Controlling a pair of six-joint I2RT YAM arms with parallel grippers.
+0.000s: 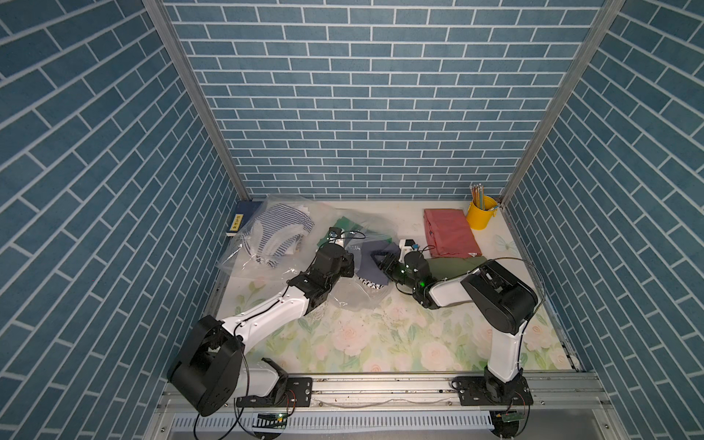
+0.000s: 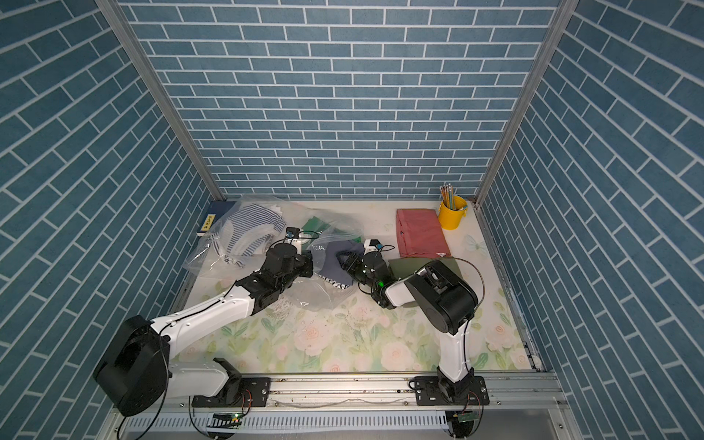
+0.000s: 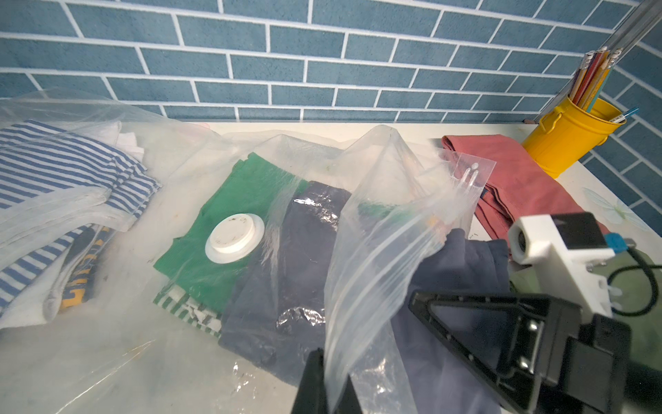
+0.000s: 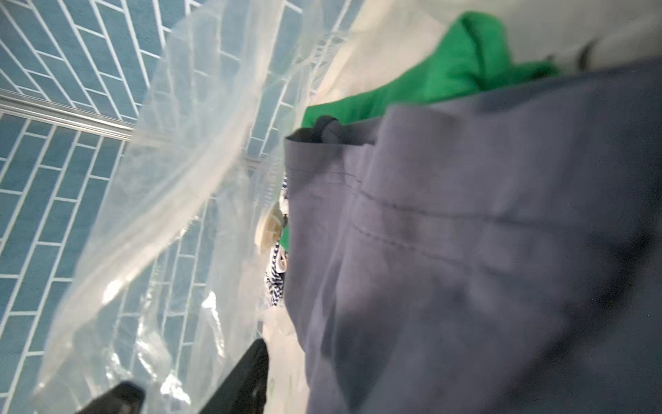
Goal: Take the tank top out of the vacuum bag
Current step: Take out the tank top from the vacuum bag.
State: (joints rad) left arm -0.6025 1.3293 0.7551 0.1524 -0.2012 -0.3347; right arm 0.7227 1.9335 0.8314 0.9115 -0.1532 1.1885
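Slate-blue fabric, the tank top (image 3: 462, 258), lies mid-table, half out of the mouth of the vacuum bag (image 3: 376, 215). The left gripper (image 3: 331, 376) pinches the bag's raised lip. The right gripper (image 4: 193, 369) sits at the mouth, fingers spread, apparently gripping nothing. The bag is open, but the pull-out looks unfinished.

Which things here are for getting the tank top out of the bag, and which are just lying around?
For the job:
vacuum bag, pinched in the left jaws
grey-blue top, likely the tank top, partly out of it

Just lying about:
striped clothes
red cloth
olive cloth
yellow pencil bucket
blue book
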